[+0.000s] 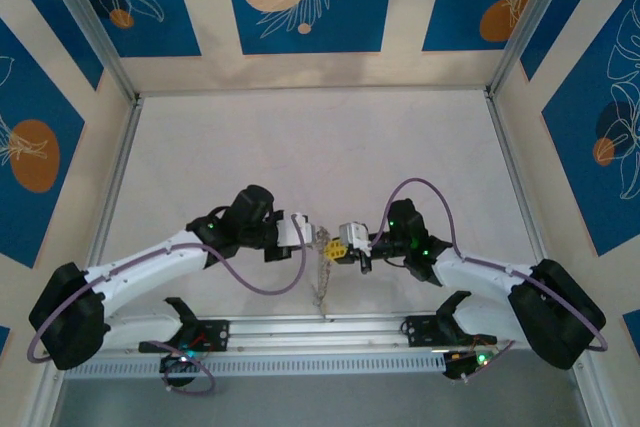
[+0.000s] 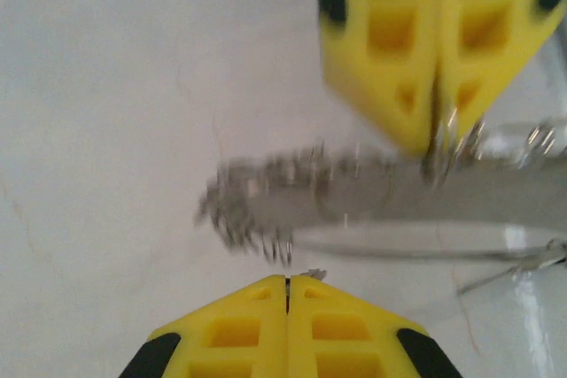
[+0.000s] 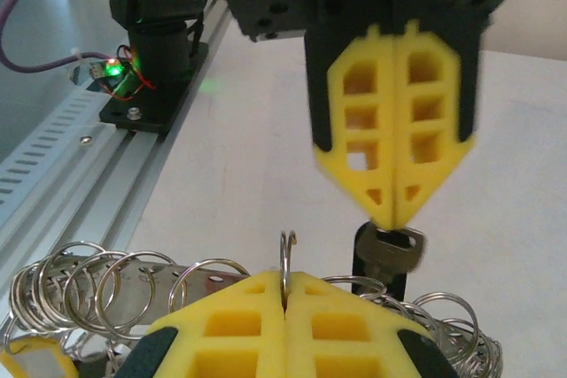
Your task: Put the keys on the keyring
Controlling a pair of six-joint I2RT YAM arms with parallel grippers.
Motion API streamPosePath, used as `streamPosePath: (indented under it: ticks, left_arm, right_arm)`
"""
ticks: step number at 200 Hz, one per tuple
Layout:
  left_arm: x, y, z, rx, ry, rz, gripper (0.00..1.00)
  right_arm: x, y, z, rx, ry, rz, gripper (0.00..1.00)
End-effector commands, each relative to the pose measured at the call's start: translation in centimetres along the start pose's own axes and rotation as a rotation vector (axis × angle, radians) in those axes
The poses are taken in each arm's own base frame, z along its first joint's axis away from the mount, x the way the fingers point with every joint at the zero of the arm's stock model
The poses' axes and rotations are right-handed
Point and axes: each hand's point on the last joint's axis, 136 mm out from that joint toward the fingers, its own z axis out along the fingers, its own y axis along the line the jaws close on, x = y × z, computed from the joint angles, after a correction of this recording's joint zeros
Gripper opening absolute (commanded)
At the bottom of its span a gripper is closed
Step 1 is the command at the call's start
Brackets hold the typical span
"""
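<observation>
A: Where were the two grippers?

B: We saw them tip to tip at the middle of the near part of the table, the left arm reaching in from the left and the right arm from the right.

A: And the left gripper?

B: In the right wrist view, we saw its yellow fingers pressed together and pointing down. They pinched a key with a dark head, which hung just below their tips.

A: What about the right gripper?

B: Its yellow fingers were closed too. They clamped the keyring, a thin wire loop standing on edge out of the seam between them. The key hung just right of that loop. We could not tell whether the two touched.

A: Was anything else nearby?

B: A bunch of small rings hung in the air at the right gripper and spread out to both sides of it. From above, we saw a thin silvery strand running from the grippers toward the near rail. In the left wrist view the metal was too blurred for us to make out.
</observation>
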Motion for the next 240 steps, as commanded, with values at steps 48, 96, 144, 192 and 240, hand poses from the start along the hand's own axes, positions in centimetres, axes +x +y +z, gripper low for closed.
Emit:
streamPosePath:
  ticks: [48,96,144,192,240]
  left_arm:
    - [8.4,0.6,-1.2,-0.115,0.421,-0.190,0.00]
    - [10.2,0.3,1.3,-0.033,0.524,-0.206,0.00]
    - [9.8,0.7,4.9,0.033,0.506,-0.222,0.00]
    - [11.5,0.9,6.4,0.074,0.624,-0.244,0.14]
    - [9.9,1.3,5.3,0.036,0.540,-0.276,0.35]
  right_arm:
    - [-0.7,-2.3,-1.5,0.140,-0.002,-0.067,0.00]
    - [-0.8,-3.3,-2.3,0.223,0.004,-0.086,0.00]
    - [-0.9,-3.4,-2.6,0.235,-0.001,-0.085,0.00]
    - [-0.8,-3.4,-2.7,0.238,-0.002,-0.084,0.00]
    - [-0.7,-3.5,-2.7,0.238,-0.002,-0.081,0.00]
